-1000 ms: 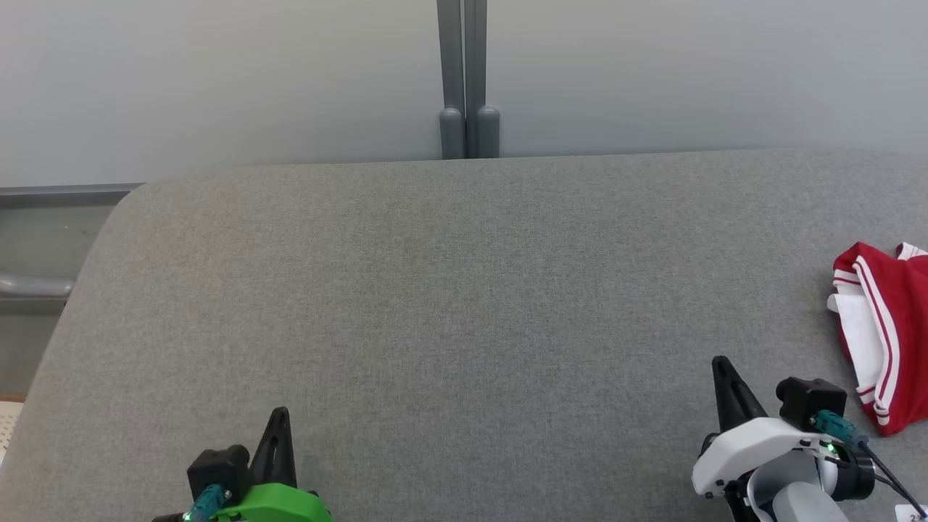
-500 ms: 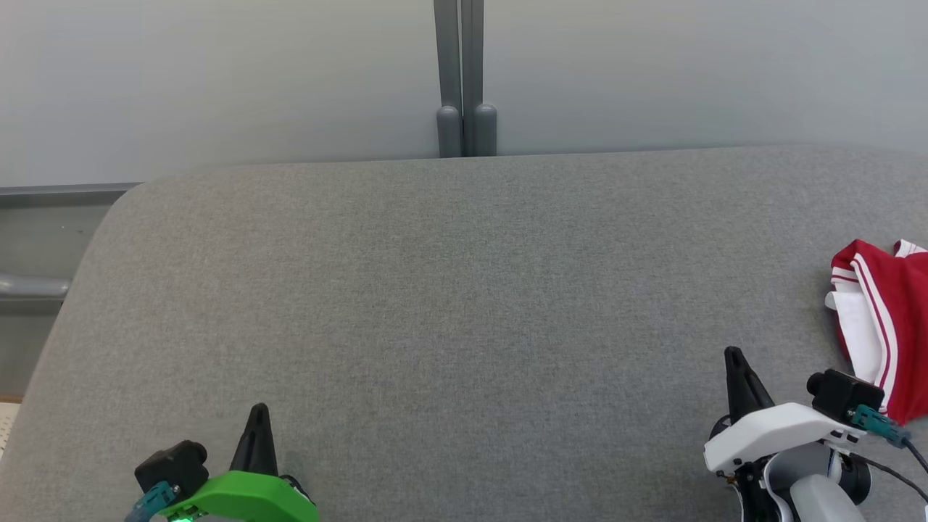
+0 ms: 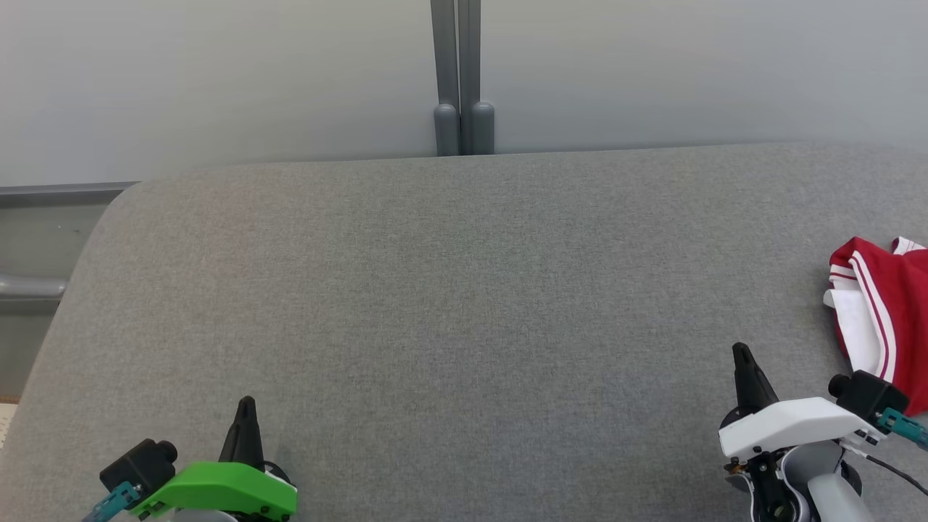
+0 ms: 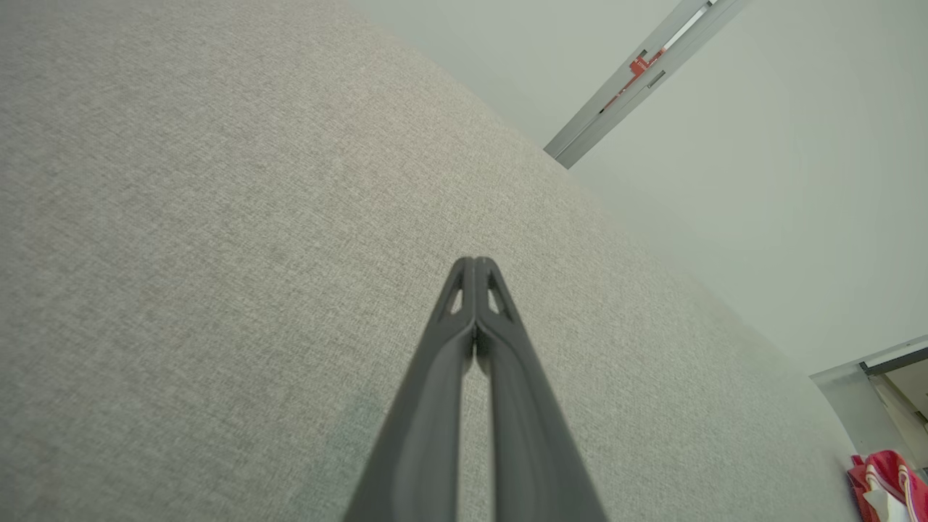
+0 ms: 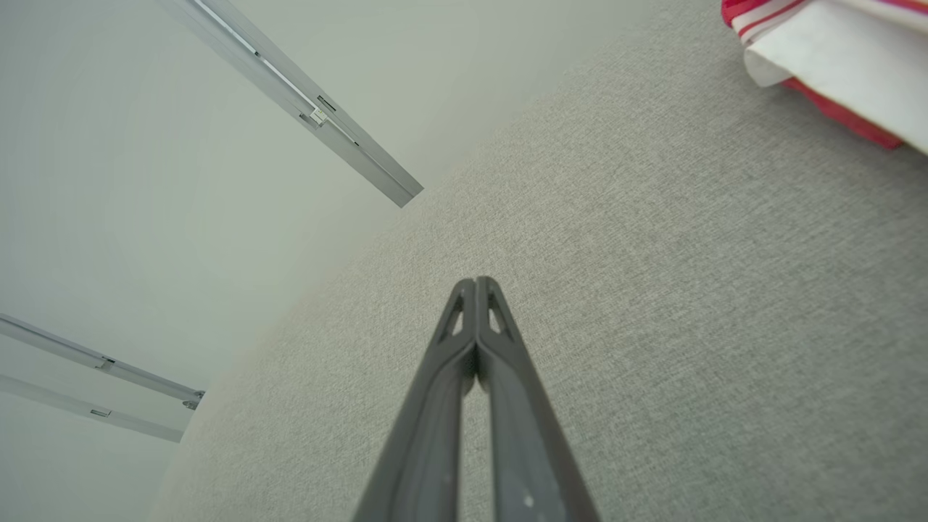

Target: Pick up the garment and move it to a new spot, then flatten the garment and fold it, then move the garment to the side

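At the right edge of the grey fabric-covered surface (image 3: 464, 290), about midway between its far and near edges, lies the garment (image 3: 881, 312), a red piece with white stripes and a white inner face, gathered into a compact bundle and partly cut off by the frame. It lies just beyond the right gripper (image 3: 741, 351) and to its right, near it but not touching. That gripper sits at the near right corner with its two dark fingers pressed together and nothing between them, as the right wrist view confirms (image 5: 476, 281), with the garment's white and red edge in that view's upper right corner (image 5: 834, 51). The left gripper (image 3: 245, 406) sits toward the near left corner, its fingers likewise closed on nothing (image 4: 475, 262), well apart from the garment, which is a small red patch at the lower right of its wrist view (image 4: 888, 475). Whether the bundle is a finished fold set aside or a heap awaiting pickup cannot be settled from here. Its layered, fairly tidy edges and its place at the side suggest the former, in which case little or nothing is left to do. If not, every step remains. Counted: one garment, two grippers, one padded surface, and one double upright metal profile (image 3: 458, 72) against the pale wall (image 3: 217, 72) behind the far edge.
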Motion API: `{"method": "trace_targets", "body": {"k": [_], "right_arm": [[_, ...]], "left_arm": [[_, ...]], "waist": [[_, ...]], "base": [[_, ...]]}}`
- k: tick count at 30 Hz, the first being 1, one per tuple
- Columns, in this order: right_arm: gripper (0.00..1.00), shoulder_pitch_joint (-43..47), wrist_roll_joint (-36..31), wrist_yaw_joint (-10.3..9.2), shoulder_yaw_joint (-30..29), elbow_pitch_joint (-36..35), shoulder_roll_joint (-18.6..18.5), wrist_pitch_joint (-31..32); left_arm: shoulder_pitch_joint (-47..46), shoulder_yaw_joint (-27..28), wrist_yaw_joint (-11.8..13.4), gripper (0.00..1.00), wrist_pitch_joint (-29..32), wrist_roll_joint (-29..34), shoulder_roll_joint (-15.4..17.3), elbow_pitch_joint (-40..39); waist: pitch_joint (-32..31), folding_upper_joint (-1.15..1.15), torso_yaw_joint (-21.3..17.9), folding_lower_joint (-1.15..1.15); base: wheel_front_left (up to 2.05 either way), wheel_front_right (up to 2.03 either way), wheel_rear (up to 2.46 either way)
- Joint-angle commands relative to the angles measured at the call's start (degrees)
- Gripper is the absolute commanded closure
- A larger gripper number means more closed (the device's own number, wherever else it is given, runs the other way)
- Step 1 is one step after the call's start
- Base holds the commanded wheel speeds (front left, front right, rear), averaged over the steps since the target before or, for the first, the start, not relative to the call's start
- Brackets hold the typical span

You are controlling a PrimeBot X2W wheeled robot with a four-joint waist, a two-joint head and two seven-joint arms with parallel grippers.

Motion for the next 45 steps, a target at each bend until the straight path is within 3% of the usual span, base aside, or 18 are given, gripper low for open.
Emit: {"method": "trace_targets", "body": {"k": [1,45], "right_arm": [[1.0,-0.4,2.1,-0.02,-0.2,-1.3,-0.3,0.5],[1.0,0.8,30.5,-0.02,-2.2,-6.6,-0.5,7.9]], "left_arm": [[-1.9,0.7,-0.5,1.0,0.4,-2.1,0.1,-1.1],[-3.5,6.1,-4.1,1.0,7.7,-29.4,0.3,-4.6]], "waist": [[0.0,0.0,0.0,0.0],[0.7,0.0,-0.8,0.0]], "base": [[0.0,0.0,0.0],[0.0,0.0,0.0]]}}
